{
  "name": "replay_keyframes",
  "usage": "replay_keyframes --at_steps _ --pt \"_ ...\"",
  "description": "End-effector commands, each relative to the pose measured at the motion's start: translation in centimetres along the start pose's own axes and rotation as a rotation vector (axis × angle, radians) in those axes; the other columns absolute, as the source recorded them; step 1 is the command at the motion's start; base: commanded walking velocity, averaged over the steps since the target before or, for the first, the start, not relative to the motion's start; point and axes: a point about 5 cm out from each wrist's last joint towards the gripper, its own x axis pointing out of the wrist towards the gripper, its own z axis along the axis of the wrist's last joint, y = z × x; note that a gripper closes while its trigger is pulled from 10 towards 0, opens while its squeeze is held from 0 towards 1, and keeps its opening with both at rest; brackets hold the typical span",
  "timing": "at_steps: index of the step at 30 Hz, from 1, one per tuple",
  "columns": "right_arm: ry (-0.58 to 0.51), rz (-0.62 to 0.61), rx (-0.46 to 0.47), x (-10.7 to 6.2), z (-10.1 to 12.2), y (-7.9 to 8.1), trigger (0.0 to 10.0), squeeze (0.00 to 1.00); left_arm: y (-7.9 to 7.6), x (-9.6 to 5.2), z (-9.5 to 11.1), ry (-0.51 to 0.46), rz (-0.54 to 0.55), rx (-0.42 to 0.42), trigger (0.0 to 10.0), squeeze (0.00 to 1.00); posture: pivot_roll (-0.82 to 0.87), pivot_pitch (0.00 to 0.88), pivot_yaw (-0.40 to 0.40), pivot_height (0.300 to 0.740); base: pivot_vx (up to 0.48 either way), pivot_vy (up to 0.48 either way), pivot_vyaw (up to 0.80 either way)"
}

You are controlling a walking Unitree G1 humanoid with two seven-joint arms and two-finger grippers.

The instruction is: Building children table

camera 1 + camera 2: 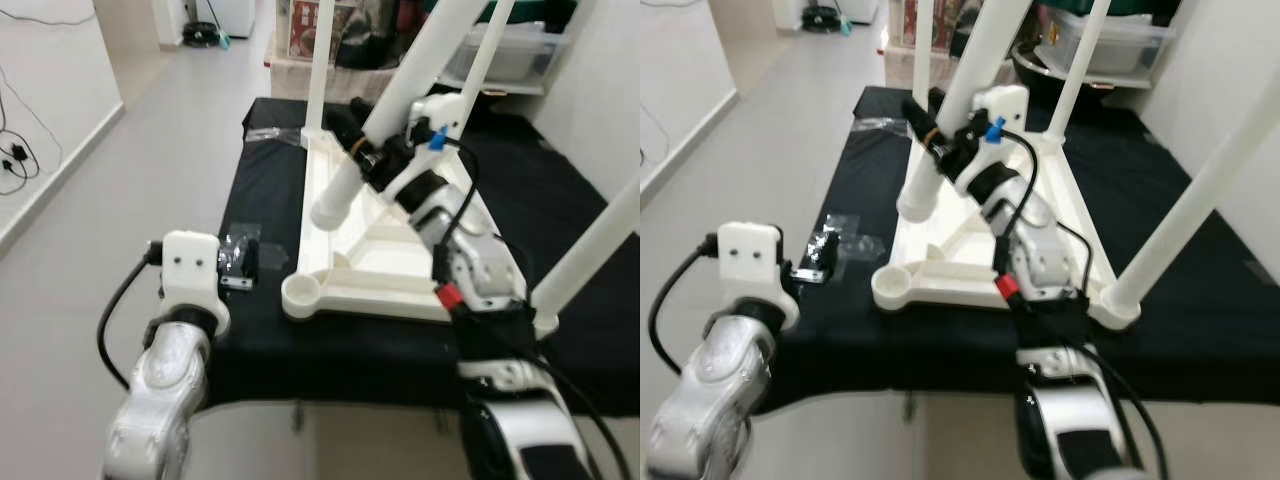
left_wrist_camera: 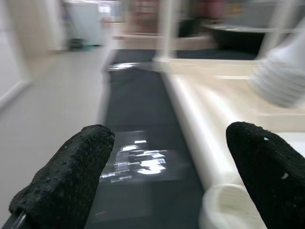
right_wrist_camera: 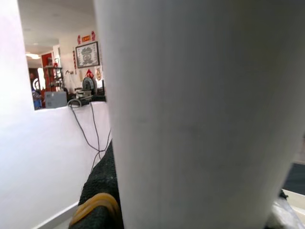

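We're looking down on a black-covered bench (image 1: 300,350) with the white tabletop (image 1: 400,270) of the children's table lying upside down on it. Three legs already stand in its corner sockets: one at eleven o'clock (image 1: 320,60), one at one o'clock (image 1: 490,45), one at four o'clock (image 1: 590,250).

The loose fourth leg (image 1: 400,100) is the one in play. Our right gripper (image 1: 375,160) is clamped around it partway up; the right wrist view shows the white tube pressed against a black finger (image 3: 102,191). The leg hangs tilted, its ribbed lower end (image 1: 330,205) in the air over the tabletop, well short of the empty socket (image 1: 302,292) at seven o'clock.

Here's our worry: the leg is long and held off its middle, so it could pivot in the grip as we swing it. Coming in tilted, the ribbed end would likely jam or skid off the socket rim. Any side push may slide the whole tabletop across the cloth, and the upper end could knock the one o'clock leg.

Our left gripper (image 2: 171,157) hovers at the bench's nine o'clock edge, fingers spread wide apart, holding nothing, so nothing braces the tabletop. Just ahead of it lies some clear tape stuck to the cloth, easy to snag.
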Motion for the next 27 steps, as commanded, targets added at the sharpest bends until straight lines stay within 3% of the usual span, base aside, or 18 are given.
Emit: replay_keyframes --at_steps 1,5,10,11,15,17,20,21,24,27 --pt "-0.046 0.045 -0.032 0.7 1.3 0.2 10.0 0.00 0.3 -0.3 -0.7 0.033 0.010 -0.012 10.0 0.00 0.08 0.070 -0.110 0.740 0.000 0.000 0.00" --pt "-0.024 0.051 -0.084 0.7 1.3 -0.1 10.0 0.00 -0.1 -0.5 -0.8 0.045 -0.007 -0.029 10.0 0.00 0.08 0.074 -0.112 0.740 0.000 0.000 0.20" --pt "0.008 0.015 -0.083 1.1 1.0 -0.8 10.0 0.00 -0.6 -0.8 -1.1 0.067 -0.036 -0.038 10.0 0.00 0.08 0.084 -0.118 0.740 0.000 0.000 0.48" --pt "0.057 -0.015 -0.085 1.5 0.7 -1.8 10.0 0.00 -1.1 -1.1 -1.3 0.072 -0.058 -0.052 10.0 0.00 0.08 0.087 -0.122 0.740 0.000 0.000 0.00" --pt "0.146 0.023 -0.068 1.7 0.4 -2.9 10.0 0.00 -1.8 -1.5 -1.3 0.084 -0.099 -0.073 10.0 0.00 0.07 0.098 -0.127 0.740 0.000 0.000 0.00" --pt "0.269 0.160 -0.069 1.4 -0.6 -3.4 10.0 0.00 -2.2 -2.2 -2.0 0.114 -0.135 -0.085 10.0 0.00 0.08 0.125 -0.136 0.740 0.000 0.000 0.00" --pt "0.332 0.232 -0.069 1.1 -1.1 -3.5 10.0 0.00 -2.3 -2.7 -2.4 0.138 -0.151 -0.089 10.0 0.00 0.08 0.132 -0.137 0.740 0.000 0.000 0.00" --pt "0.370 0.315 -0.062 0.7 -1.5 -3.3 10.0 0.00 -2.2 -3.3 -3.0 0.168 -0.167 -0.092 10.0 0.00 0.09 0.146 -0.139 0.740 0.000 0.000 0.00" --pt "0.384 0.396 -0.034 0.5 -1.8 -2.9 10.0 0.00 -2.0 -4.0 -3.6 0.194 -0.171 -0.091 10.0 0.00 0.09 0.165 -0.139 0.740 0.000 0.000 0.00" --pt "0.348 0.528 0.032 0.6 -2.2 -1.8 10.0 0.00 -1.6 -5.6 -4.6 0.248 -0.167 -0.098 10.0 0.00 0.11 0.207 -0.141 0.740 0.000 0.000 0.00"
